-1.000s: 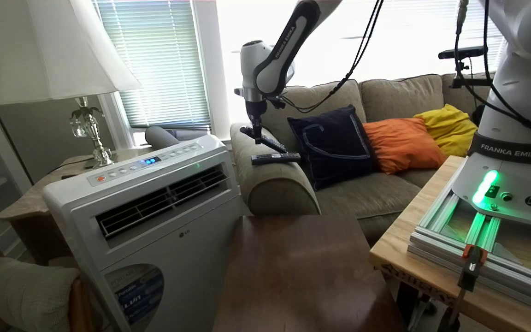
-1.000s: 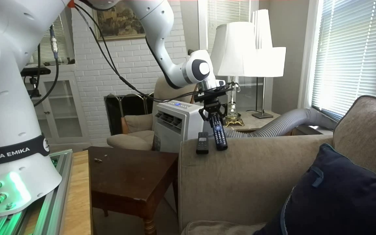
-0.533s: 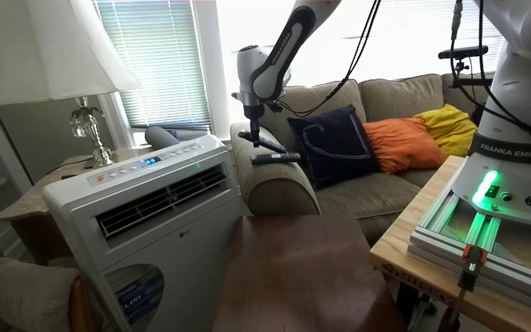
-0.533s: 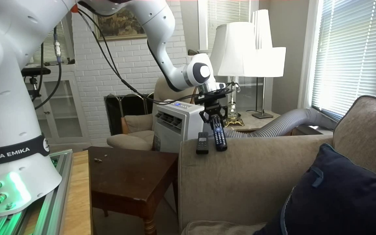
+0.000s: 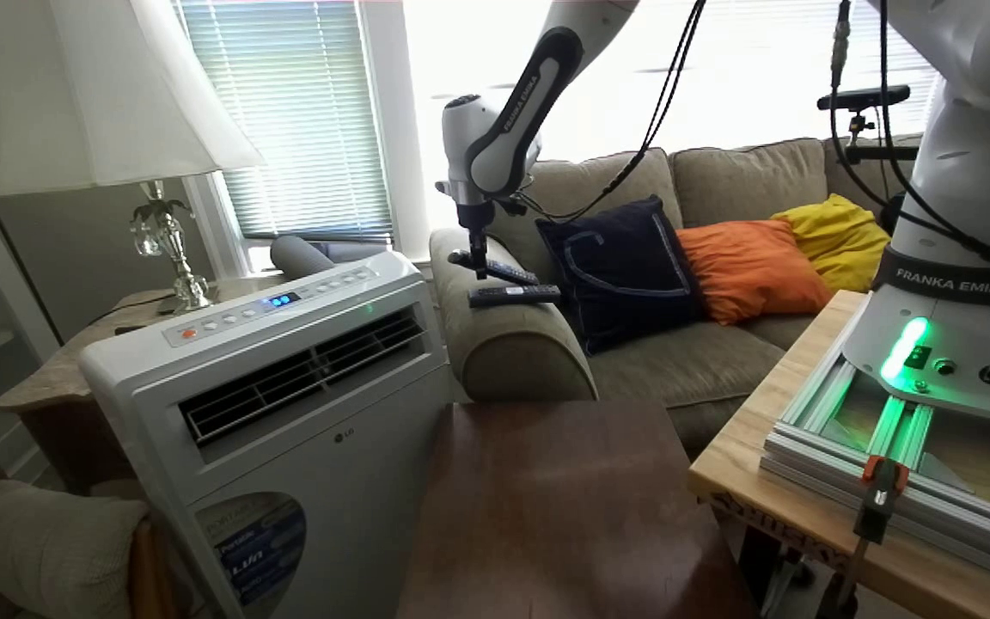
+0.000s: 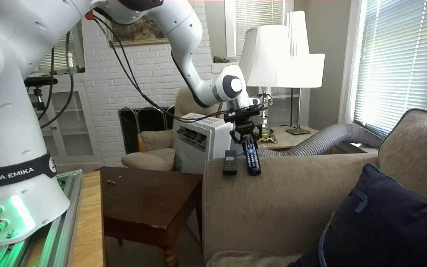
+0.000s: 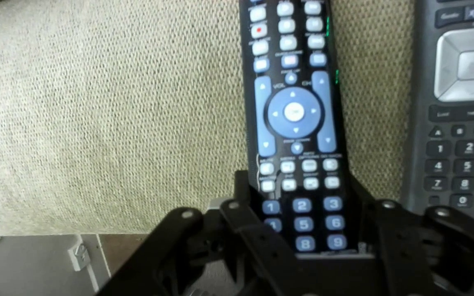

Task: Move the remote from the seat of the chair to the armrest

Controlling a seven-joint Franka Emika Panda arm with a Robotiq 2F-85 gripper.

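In the wrist view "VOL" and "CH" can be read on the remote (image 7: 294,112), above its blue ring of arrows, with the digits 1, 2, 3, 5, 6, 8 and 9 lower down; the small captions are blurred. At the right edge of that frame the grey remote (image 7: 461,119) shows "xfinity" at upper right. In an exterior view the white air-conditioner (image 5: 314,456) bears "LG" on its front and a sticker (image 5: 250,550) with "Portable" at lower left, and the robot arm (image 5: 525,103) reads "FRANKA EMIKA". The remote is a glossy black slab with pale and blue keys; the grey remote is matt, with a silvery square pad. Under both is the armrest (image 7: 117,123), a rounded roll in coarse beige weave, part of the wide padded sofa (image 5: 675,365). The remote is over the top of the armrest, beside the grey remote but apart from it; whether it touches the weave I cannot tell. The tool (image 7: 298,181) pinches it by the digit end, across its width. In the wrist view its long axis runs nearly upright, digits toward the bottom of the frame, far end cut off at the top; in both exterior views it slants from upper left down to lower right
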